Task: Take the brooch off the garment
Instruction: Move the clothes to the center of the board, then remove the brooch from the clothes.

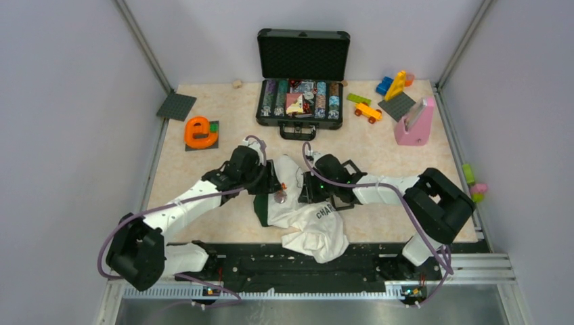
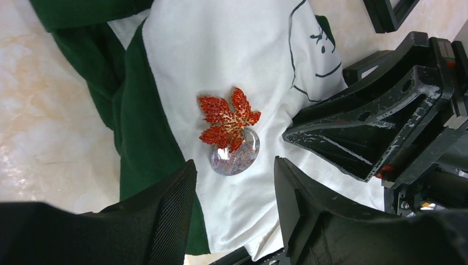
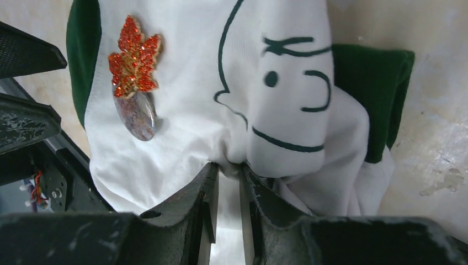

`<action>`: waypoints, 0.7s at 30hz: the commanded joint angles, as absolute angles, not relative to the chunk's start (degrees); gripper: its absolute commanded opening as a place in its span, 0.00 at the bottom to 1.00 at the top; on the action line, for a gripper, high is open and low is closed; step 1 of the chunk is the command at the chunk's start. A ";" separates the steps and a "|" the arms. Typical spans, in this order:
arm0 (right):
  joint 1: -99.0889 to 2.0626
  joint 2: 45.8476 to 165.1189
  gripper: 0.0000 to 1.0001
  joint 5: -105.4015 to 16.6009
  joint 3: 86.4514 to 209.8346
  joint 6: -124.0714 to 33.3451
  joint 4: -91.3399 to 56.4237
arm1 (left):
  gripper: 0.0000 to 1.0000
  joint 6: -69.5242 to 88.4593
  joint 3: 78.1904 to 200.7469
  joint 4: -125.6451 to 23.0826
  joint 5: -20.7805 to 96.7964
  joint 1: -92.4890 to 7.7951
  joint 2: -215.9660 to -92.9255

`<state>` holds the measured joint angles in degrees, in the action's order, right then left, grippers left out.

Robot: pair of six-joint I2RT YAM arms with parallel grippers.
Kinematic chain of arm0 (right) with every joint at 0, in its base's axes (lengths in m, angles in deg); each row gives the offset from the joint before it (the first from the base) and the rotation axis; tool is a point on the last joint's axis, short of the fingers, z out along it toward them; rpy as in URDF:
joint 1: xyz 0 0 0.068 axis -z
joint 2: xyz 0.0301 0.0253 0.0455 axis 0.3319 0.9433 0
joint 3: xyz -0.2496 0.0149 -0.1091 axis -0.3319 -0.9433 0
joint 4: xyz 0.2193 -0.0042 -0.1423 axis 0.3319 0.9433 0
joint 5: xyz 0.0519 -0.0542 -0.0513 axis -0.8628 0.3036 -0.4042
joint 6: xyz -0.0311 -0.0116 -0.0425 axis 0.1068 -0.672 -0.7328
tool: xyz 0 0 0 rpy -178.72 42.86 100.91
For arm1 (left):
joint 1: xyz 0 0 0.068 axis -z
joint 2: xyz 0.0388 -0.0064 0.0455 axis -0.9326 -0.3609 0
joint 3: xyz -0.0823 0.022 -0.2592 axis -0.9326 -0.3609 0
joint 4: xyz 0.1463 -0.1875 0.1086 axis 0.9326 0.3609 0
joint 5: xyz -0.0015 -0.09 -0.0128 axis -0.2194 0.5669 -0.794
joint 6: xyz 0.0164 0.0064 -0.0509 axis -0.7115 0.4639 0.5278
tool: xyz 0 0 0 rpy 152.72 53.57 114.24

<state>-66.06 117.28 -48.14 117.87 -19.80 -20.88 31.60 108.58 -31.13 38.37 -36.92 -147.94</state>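
On the table [image 1: 223, 115], near middle, lies 1 white and green garment [image 1: 304, 220] with 1 red leaf brooch [image 2: 229, 118] on its white cloth. The left gripper [image 2: 234, 164] stands apart beside the brooch; the right gripper [image 3: 228, 167] is clamped on 1 garment fold.

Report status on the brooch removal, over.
Left gripper open at the brooch, not gripping. Right gripper shut on a fold of the garment. Pin on the white fabric. Nothing in the way.
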 commanded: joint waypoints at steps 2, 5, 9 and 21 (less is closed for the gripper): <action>-64.39 114.57 0.23 -53.11 115.14 -16.48 -30.99 | 0.60 30.22 112.26 -33.50 40.77 -36.41 -151.58; -64.40 113.25 0.23 -52.68 114.73 -16.41 -31.57 | 0.67 29.59 113.90 -30.74 36.75 -35.22 -152.65; -64.10 110.53 0.24 -50.88 113.38 -16.07 -32.30 | 0.82 29.85 116.36 -27.79 32.88 -33.37 -154.75; -63.53 105.81 0.24 -47.86 107.88 -14.63 -34.75 | 0.79 29.11 121.28 -26.39 30.94 -32.33 -163.55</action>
